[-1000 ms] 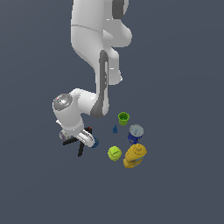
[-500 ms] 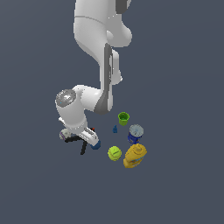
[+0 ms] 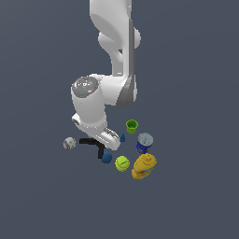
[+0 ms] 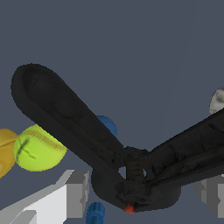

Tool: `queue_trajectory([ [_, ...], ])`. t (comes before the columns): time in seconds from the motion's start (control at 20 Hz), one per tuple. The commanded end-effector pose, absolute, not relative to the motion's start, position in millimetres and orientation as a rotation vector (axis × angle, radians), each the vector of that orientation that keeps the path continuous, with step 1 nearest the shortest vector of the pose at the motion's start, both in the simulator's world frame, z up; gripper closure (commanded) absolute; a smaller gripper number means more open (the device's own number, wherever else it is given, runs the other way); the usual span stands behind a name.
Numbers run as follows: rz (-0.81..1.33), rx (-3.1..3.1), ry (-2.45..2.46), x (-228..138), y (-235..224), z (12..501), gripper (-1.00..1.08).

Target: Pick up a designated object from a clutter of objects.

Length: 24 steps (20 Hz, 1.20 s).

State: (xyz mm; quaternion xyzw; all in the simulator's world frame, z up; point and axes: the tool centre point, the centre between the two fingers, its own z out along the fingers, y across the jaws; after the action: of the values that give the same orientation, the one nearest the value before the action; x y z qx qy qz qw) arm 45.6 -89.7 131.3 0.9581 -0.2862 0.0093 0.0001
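The black spring clamp (image 3: 94, 144) hangs between my gripper's (image 3: 103, 138) fingers, just above the floor, left of most of the other items. In the wrist view the clamp (image 4: 78, 122) fills the picture, its two long handles spread in a V and its small red-orange tip (image 4: 129, 209) between my grey fingers (image 4: 78, 193). The gripper (image 4: 140, 197) is shut on the clamp near its pivot. The blue ball (image 3: 107, 158) lies just below the clamp and shows behind it in the wrist view (image 4: 108, 126).
A whitish ball (image 3: 69, 143) lies at the exterior view's left of the clamp. At its right are a tiny blue cone (image 3: 122, 137), a green cup (image 3: 132, 125), a blue can (image 3: 144, 142), a yellow-green tennis ball (image 3: 122, 163) and a yellow bottle (image 3: 144, 166).
The wrist has risen and moved toward the exterior view's right, and the clamp has moved with it. The whitish ball, close beside the gripper before, is now clear of it.
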Motion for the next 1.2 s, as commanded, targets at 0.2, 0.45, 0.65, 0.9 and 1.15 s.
queue_trajectory([
  [0.2,0.025,3.008,-0.898,54.6,-36.7,195.3,1.08],
  [0.45,0.02,3.007,-0.898,62.1,3.7,243.2,1.08],
  [0.65,0.015,3.008,-0.897,68.7,35.8,280.9,1.08],
  [0.9,0.009,3.009,-0.895,77.0,71.7,322.9,1.08],
  [1.15,0.005,3.01,-0.894,83.6,96.8,352.2,1.08],
])
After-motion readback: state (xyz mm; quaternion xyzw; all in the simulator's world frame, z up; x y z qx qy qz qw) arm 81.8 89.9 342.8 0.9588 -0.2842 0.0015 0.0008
